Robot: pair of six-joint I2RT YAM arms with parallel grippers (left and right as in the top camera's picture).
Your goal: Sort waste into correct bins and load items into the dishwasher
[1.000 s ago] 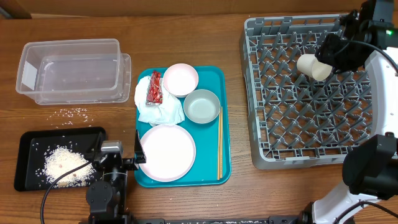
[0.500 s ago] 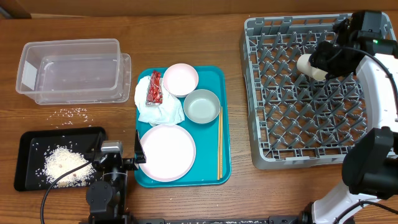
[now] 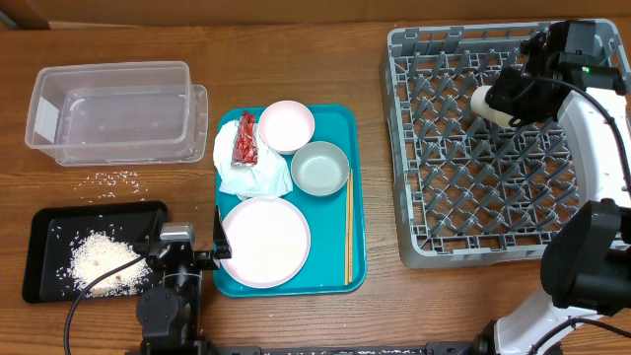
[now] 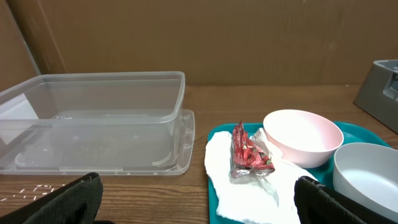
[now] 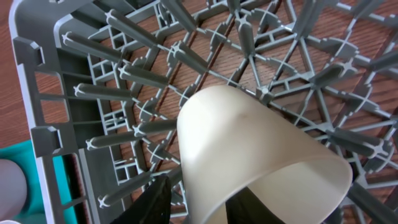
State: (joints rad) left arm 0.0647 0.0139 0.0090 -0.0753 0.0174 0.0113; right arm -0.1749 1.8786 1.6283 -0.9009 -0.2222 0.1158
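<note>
Right arm is reaching over the far side of the dish rack (image 3: 473, 197). Right gripper (image 3: 505, 98) is closing on the whitish cup (image 3: 484, 102); the wrist view is showing one dark finger (image 5: 158, 199) just outside the cup wall near the rim. Cup is lying on its side, closed base pointing toward the rack's left edge, open mouth toward the wrist. It is low over the upright pegs in the rack's far middle area. Cannot tell whether it is touching them.

Left gripper (image 3: 189, 237) is held above the near edge of the table (image 3: 444, 306), between the black tray (image 3: 44, 222) and the teal tray (image 3: 330, 266). Its fingers are spread wide and holding nothing.

On the teal tray:
- The large pink plate (image 3: 264, 242) is lying at the near end.
- The grey-green bowl (image 3: 319, 168) is sitting just beside the small pink plate (image 3: 286, 125).
- The chopsticks (image 3: 348, 225) are lying along the right rim.
- The crumpled napkin (image 3: 254, 177) is lying at the left, with the red wrapper (image 3: 245, 140) resting on top of it.

Clear tub (image 3: 118, 113) is standing far left. A pile of rice (image 3: 104, 258) is lying in the black tray, and loose grains (image 3: 116, 178) are scattered on the wood between tub and tray.
</note>
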